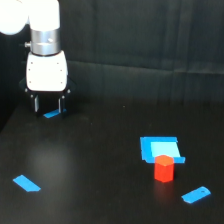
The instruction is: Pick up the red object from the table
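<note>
Red block (163,170) sits on the black table (100,200), just in front of a blue square's (159,148) near edge — well apart from the gripper (49,106), jaws parted, empty, above a small blue piece (51,114). Risk: a descending finger catching that square.

single exterior view, elevated, overlooking table (100,200)

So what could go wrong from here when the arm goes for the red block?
1. The red block sits just in front of the blue square, so the hand might nudge or catch that instead.
2. The hand is far off toward the exterior view's left, over a small blue piece; it could disturb it when leaving.
</note>
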